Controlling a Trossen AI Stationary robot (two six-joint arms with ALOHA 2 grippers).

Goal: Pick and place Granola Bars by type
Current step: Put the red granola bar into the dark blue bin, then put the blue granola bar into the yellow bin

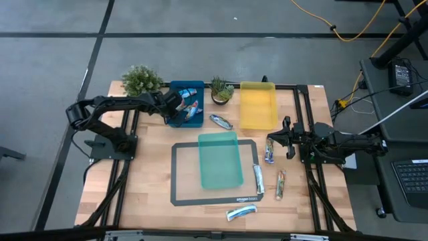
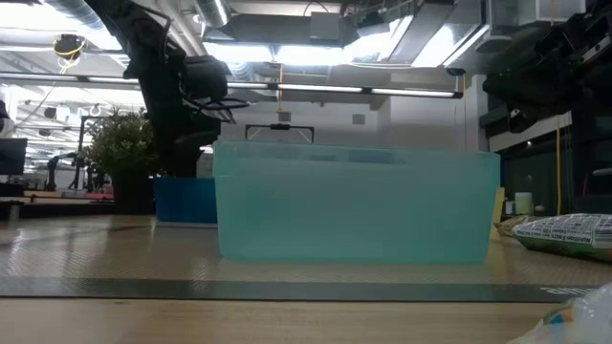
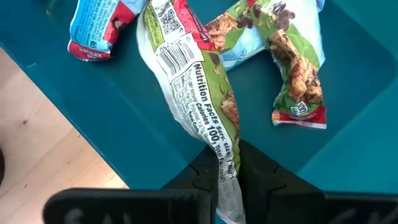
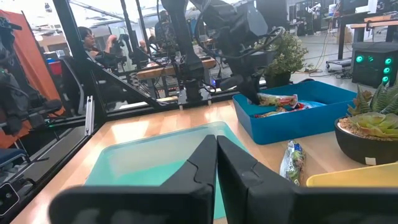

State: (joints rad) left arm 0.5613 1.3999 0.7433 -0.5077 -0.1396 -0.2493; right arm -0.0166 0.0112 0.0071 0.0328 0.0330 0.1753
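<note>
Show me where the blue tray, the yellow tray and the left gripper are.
Blue tray (image 1: 175, 86): high view, bare floor at its far left corner.
Yellow tray (image 1: 258, 107): high view, middle of its bare floor.
Left gripper (image 3: 228, 177): left wrist view, between the fingertips, shut on a granola bar (image 3: 199, 112).

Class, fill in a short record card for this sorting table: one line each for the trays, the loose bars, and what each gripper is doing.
Blue tray: holds several bars
Teal tray: on the dark mat, no bars seen inside
Yellow tray: no bars seen inside
Loose bars: five on the table, one between the blue and yellow trays
Left gripper: over the blue tray, shut on a green-wrapped bar
Right gripper: shut, empty, beside the teal tray
</note>
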